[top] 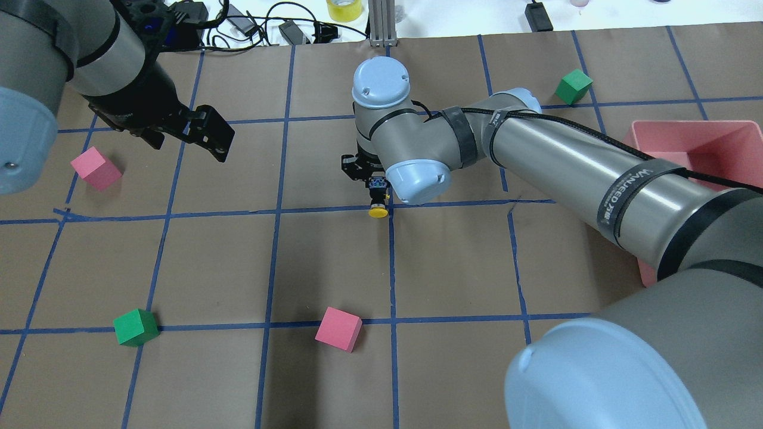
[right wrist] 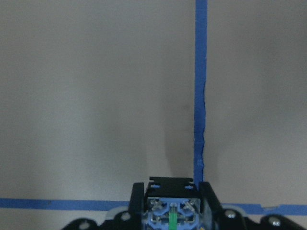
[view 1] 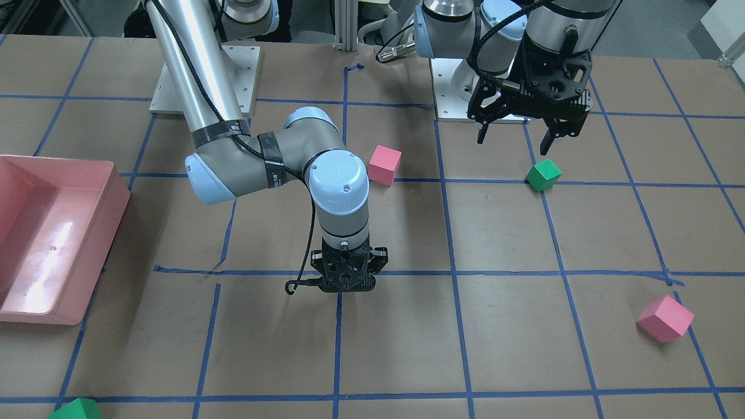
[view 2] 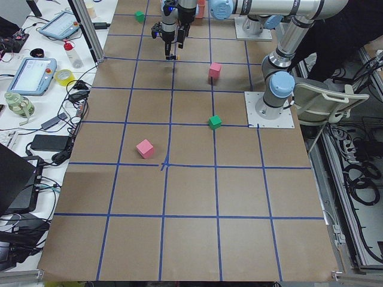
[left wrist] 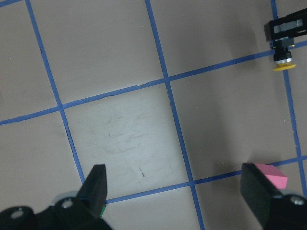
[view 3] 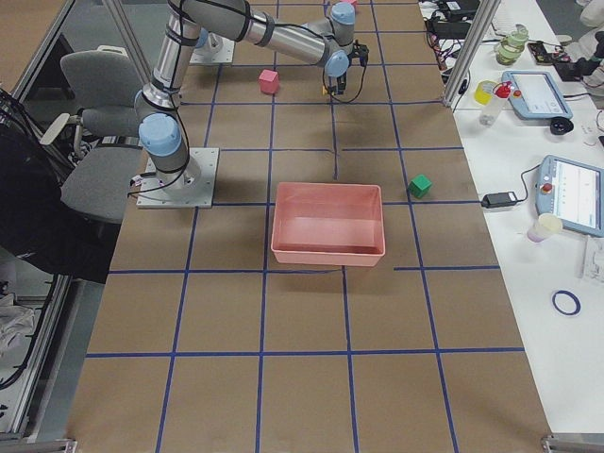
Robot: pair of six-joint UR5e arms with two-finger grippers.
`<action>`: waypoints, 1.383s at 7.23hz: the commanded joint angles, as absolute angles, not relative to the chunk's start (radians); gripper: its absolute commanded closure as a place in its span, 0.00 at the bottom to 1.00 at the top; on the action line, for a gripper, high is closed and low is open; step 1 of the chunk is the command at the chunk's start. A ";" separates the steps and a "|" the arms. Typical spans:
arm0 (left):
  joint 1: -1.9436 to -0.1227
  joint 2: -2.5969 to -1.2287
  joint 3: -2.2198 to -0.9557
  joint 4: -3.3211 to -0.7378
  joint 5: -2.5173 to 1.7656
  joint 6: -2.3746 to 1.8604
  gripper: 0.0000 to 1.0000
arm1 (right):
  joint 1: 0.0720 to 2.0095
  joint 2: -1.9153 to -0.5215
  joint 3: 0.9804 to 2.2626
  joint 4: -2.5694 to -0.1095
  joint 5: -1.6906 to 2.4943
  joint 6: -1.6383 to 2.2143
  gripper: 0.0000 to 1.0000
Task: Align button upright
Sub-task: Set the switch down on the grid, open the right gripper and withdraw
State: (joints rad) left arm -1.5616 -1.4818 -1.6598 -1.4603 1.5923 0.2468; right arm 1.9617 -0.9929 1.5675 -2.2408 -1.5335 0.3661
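The button (top: pixel 378 211) has a yellow cap, a black collar and a grey-black base. My right gripper (top: pixel 374 182) is shut on its base near the table's middle, and the cap sticks out past the fingertips toward the table. The right wrist view shows the base's terminal end (right wrist: pixel 171 215) between the fingers. The left wrist view shows the held button (left wrist: pixel 283 61) at the top right. In the front-facing view the right gripper's body (view 1: pixel 348 273) hides the button. My left gripper (view 1: pixel 515 142) is open and empty, above the table near a green cube (view 1: pixel 543 175).
A pink bin (view 1: pixel 87 244) stands at the robot's right end. A pink cube (view 1: pixel 384 164) lies near the robot base, another pink cube (view 1: pixel 665 318) at the far left, and a second green cube (view 1: pixel 75 410) at the far edge. Blue tape lines grid the table.
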 commanded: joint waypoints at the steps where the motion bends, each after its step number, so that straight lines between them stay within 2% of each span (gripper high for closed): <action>1: -1.562 -1.482 -1.660 -1.460 1.592 0.247 0.00 | 1.963 -0.989 1.591 -2.235 -1.517 0.360 1.00; 4: -1.562 -1.482 -1.660 -1.460 1.592 0.247 0.00 | 1.963 -1.000 1.627 -2.243 -1.520 0.345 1.00; 5: -1.562 -1.482 -1.660 -1.460 1.592 0.247 0.00 | 1.963 -1.000 1.628 -2.243 -1.519 0.342 0.95; 6: -1.562 -1.482 -1.660 -1.460 1.592 0.247 0.00 | 1.963 -1.000 1.628 -2.243 -1.517 0.322 0.73; 7: -1.562 -1.482 -1.660 -1.460 1.592 0.247 0.00 | 1.963 -1.002 1.629 -2.243 -1.517 0.322 0.29; 8: -1.562 -1.482 -1.661 -1.460 1.592 0.247 0.00 | 1.963 -1.021 1.629 -2.238 -1.517 0.321 0.03; 10: -1.562 -1.483 -1.661 -1.459 1.592 0.247 0.00 | 1.959 -1.109 1.629 -2.218 -1.528 0.269 0.00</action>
